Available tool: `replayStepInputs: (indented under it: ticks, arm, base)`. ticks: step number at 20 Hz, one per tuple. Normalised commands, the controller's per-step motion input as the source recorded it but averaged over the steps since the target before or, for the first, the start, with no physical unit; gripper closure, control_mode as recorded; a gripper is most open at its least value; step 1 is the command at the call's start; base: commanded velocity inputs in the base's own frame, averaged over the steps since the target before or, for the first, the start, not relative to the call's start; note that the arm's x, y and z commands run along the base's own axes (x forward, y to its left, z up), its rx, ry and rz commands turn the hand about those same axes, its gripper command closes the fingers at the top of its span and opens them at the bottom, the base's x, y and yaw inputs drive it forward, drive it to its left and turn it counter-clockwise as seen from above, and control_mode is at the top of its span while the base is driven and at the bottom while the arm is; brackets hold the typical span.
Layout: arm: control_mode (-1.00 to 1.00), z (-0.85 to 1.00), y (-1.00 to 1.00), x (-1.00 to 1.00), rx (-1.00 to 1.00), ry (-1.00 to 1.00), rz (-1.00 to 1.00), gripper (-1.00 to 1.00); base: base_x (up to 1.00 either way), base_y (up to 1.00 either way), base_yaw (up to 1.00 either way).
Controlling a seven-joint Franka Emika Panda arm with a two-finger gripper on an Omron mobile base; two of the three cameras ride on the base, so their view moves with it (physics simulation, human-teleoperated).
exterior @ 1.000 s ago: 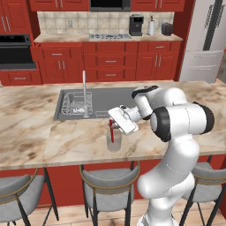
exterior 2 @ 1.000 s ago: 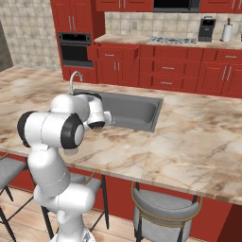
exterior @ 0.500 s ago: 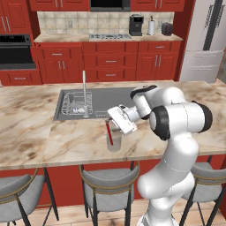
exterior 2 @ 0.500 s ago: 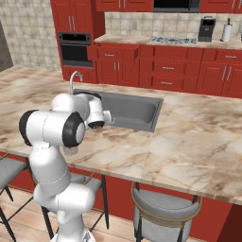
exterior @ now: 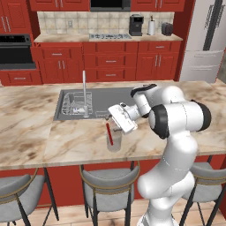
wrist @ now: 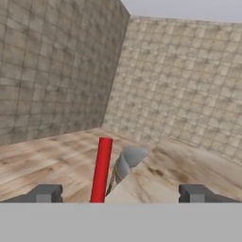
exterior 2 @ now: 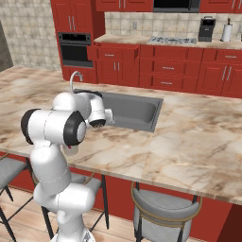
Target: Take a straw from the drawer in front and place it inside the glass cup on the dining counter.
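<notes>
The glass cup [exterior: 114, 142] stands on the dining counter [exterior: 53, 141], near its front edge and in front of the sink. The red straw [exterior: 109, 133] leans inside the cup, its top sticking out above the rim. My gripper [exterior: 111, 120] hovers just over the cup and is open. In the hand view the straw [wrist: 101, 170] rises between the two wide-apart fingertips [wrist: 45, 193] and touches neither. The gripper [wrist: 121, 194] holds nothing. The drawer [exterior: 57, 54] is in the back cabinet row and looks slightly pulled out. It appears again in the right base view [exterior 2: 116, 52].
A steel sink [exterior: 95, 103] with a tall faucet [exterior: 84, 88] lies just behind the cup. Grey stools [exterior: 108, 181] stand along the counter's front edge. In the right base view my arm [exterior 2: 71, 123] covers the cup. Bare counter top [exterior 2: 189, 137] stretches to the right.
The gripper has gone from shut on the straw to wide open and has let it go. The straw stays leaning in the cup. The arm has hardly moved.
</notes>
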Motion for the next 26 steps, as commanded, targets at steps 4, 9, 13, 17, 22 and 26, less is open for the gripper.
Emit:
replayStepInputs:
  ticks: [4,9,13,17,22,26]
  arm:
    - [-1.00,0.32,-0.46,-0.13,-0.07,-0.15,-0.03,-1.00]
    - [-1.00,0.35,-0.58,-0.19,-0.15,-0.12,-0.10,-1.00]
    - [-1.00,0.39,-0.61,-0.23,-0.20,-0.13,-0.12,-1.00]
    - [-1.00,0.21,-0.36,-0.48,-0.23,-0.13,-0.09,-1.00]
    - [-1.00,0.01,-0.07,-0.80,-0.26,-0.13,-0.05,-1.00]
    - [-1.00,0.00,0.00,-0.90,-0.26,-0.11,-0.02,-1.00]
  base:
    - [0.00,0.00,0.00]
    - [0.00,0.00,0.00]
    - [0.00,0.00,0.00]
    - [0.00,0.00,0.00]
    - [0.00,0.00,0.00]
    - [0.00,0.00,0.00]
